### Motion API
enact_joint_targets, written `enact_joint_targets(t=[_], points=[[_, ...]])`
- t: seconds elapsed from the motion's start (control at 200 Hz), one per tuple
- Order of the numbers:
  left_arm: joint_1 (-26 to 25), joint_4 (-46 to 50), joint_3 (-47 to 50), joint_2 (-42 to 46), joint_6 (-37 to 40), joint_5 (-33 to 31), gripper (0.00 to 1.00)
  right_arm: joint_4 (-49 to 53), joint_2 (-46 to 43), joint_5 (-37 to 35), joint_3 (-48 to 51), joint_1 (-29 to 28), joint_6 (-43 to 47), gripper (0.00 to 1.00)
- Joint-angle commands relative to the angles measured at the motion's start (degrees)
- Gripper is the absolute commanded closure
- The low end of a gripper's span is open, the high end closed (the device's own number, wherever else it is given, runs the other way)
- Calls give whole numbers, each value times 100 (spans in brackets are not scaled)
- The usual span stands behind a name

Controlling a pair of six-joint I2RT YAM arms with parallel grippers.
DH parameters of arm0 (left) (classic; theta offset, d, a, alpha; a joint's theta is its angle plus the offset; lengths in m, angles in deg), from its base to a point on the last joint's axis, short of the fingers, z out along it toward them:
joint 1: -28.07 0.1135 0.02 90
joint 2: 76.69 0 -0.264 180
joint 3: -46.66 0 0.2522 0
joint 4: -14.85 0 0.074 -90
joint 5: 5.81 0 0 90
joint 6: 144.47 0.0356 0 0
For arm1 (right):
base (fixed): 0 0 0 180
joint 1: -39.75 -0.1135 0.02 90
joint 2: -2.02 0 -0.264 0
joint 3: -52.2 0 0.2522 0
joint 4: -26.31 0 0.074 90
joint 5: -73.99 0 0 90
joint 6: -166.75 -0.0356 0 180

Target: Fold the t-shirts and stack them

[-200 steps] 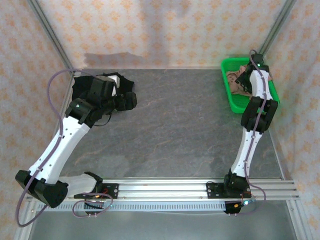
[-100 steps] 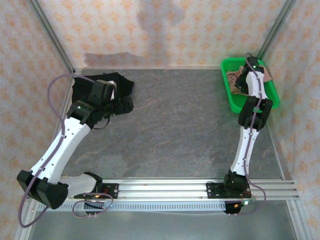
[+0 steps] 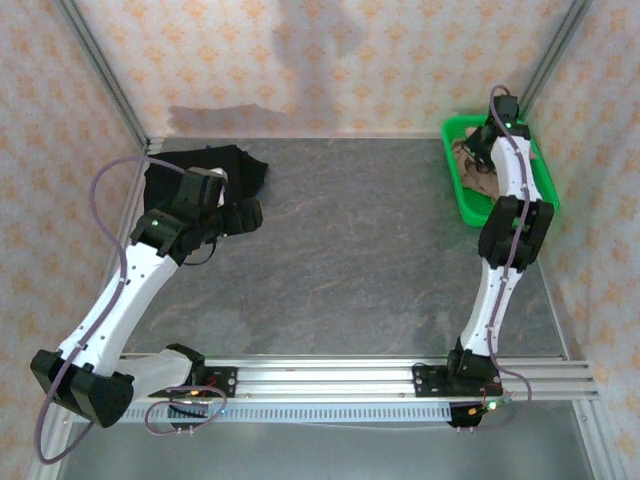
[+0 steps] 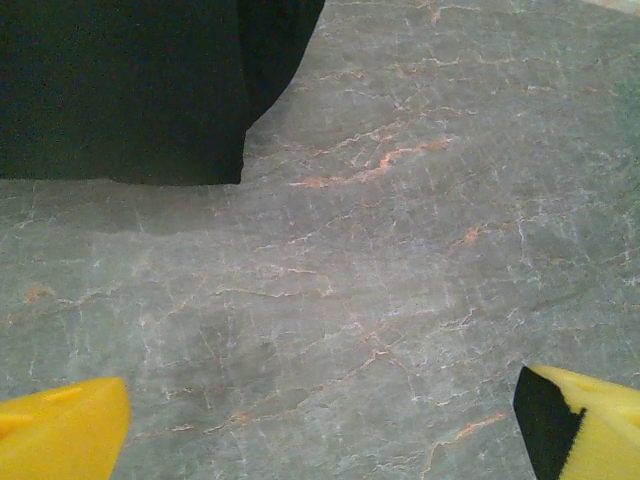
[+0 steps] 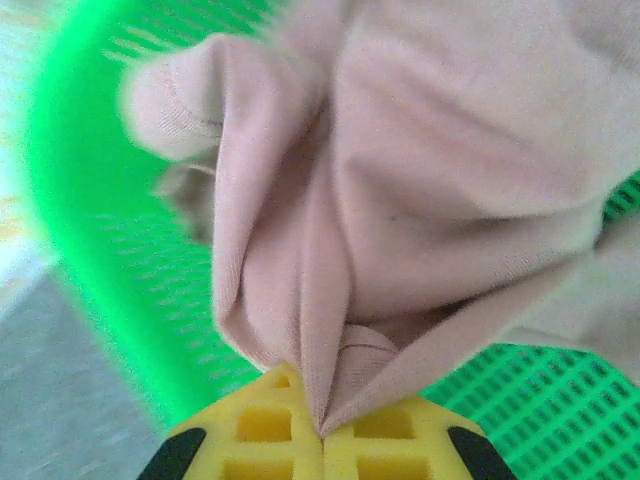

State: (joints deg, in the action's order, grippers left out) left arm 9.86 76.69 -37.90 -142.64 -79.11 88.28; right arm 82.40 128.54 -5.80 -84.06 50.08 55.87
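The black t-shirt (image 3: pixel 205 165) lies spread flat at the table's back left corner; its edge (image 4: pixel 120 90) fills the upper left of the left wrist view. My left gripper (image 3: pixel 250 213) hovers just in front and to the right of it, open, with bare table between its yellow fingertips (image 4: pixel 60 435). The salmon-pink t-shirt (image 3: pixel 470 165) lies bunched in the green basket (image 3: pixel 548 190) at the back right. My right gripper (image 5: pixel 322 435) is shut on a pinched fold of the pink t-shirt (image 5: pixel 420 150), which drapes away from the jaws over the basket's mesh (image 5: pixel 100 230).
The grey marbled table (image 3: pixel 360 250) stretches between the two arms. Patterned walls with metal corner posts close in the back and both sides. The arms' rail (image 3: pixel 330 380) runs along the near edge.
My right gripper has closed on the pink t-shirt and the arm has risen a little. The left arm has dipped slightly near the black t-shirt, still open.
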Motion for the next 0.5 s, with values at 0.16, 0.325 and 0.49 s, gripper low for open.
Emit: enact_joint_targets(t=[0.16, 0.325, 0.49], points=[[38, -414, -155, -59, 42, 209, 0, -1053, -2104, 82, 1017, -250, -788, 100], [31, -645, -348, -225, 5, 471, 0, -1411, -2773, 446, 1044, -326, -1153, 100], [29, -846, -628, -405, -64, 681, 0, -2073, -3346, 1069, 964, -441, -1677, 100]])
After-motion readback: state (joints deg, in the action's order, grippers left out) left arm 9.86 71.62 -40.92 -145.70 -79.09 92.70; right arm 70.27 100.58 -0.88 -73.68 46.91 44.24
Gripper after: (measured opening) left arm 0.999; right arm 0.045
